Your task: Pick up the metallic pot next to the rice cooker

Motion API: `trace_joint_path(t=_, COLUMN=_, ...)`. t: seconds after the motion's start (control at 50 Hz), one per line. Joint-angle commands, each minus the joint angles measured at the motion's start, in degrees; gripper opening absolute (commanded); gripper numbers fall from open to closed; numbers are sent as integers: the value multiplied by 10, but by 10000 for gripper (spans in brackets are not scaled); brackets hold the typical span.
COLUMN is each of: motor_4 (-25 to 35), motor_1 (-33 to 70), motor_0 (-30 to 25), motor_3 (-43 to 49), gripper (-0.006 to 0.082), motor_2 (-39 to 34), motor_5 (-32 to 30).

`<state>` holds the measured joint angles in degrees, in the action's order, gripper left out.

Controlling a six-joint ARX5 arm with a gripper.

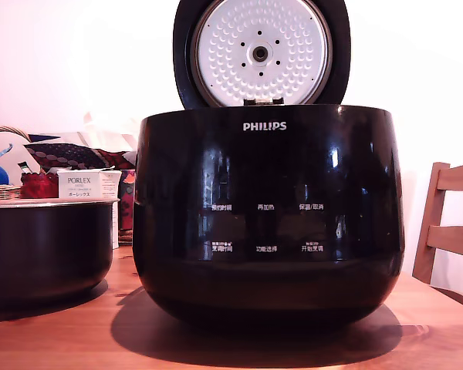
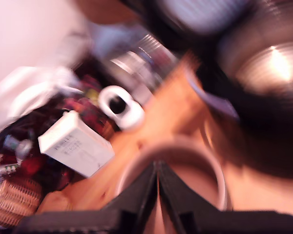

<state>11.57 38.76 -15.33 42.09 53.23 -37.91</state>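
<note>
Tool: black tool point(image 2: 157, 168) is showing only in the blurred wrist view, its two fingers point(image 2: 136, 192) meeting at a point with no gap between them and nothing gripped; it is hanging above the mouth of the metallic pot point(image 2: 173, 168).
Metallic pot: round, dark and handleless with a thin pale rim point(image 1: 50, 202) and a smooth, dull-shiny wall; it is sitting on the tabletop point(image 1: 85, 331) at the exterior view's left edge, partly cut off by the frame, just beside the rice cooker point(image 1: 268, 216) and not touching it.
Rice cooker: large, glossy black and rounded, filling the middle of the exterior view; its round lid point(image 1: 261, 52) is standing open upright, showing a dimpled silver inner plate.
Writing: white "PHILIPS" is reading clearly on the cooker front, with white Chinese button labels below it; a white box point(image 1: 83, 185) behind the pot is reading "PORLEX".
Open room: bare wooden tabletop is lying in front of both vessels, with a narrow gap between them.
Behind: a woven basket point(image 1: 4, 191) and mixed clutter are crowding the far left; a wooden chair point(image 1: 447, 223) is standing at the exterior view's right edge.
</note>
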Motion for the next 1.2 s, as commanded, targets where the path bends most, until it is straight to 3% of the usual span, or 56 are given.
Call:
trace_joint_path(t=0.0, motor_4=5, motor_1=-1, motor_0=-2, motor_3=39, gripper=-9, motor_2=28, motor_5=-38)
trace_joint_path(t=0.1, motor_4=9, motor_1=-1, motor_0=-2, motor_3=110, gripper=71, motor_2=45, motor_5=-44)
trace_joint_path(t=0.26, motor_4=7, motor_1=-1, motor_0=-2, motor_3=179, gripper=307, motor_2=48, motor_5=-44)
trace_joint_path(t=0.48, motor_4=9, motor_1=-1, motor_0=-2, motor_3=200, gripper=471, motor_2=48, motor_5=-46)
trace_joint_path(t=0.82, motor_4=-12, motor_1=53, motor_0=-2, motor_3=256, gripper=469, motor_2=48, motor_5=-57)
trace_joint_path(t=1.04, motor_4=-27, motor_1=117, motor_0=-2, motor_3=250, gripper=471, motor_2=48, motor_5=-102)
trace_joint_path(t=1.06, motor_4=-27, motor_1=124, motor_0=-2, motor_3=250, gripper=471, motor_2=48, motor_5=-136)
trace_joint_path(t=1.18, motor_4=-31, motor_1=166, motor_0=-2, motor_3=240, gripper=490, motor_2=48, motor_5=-171)
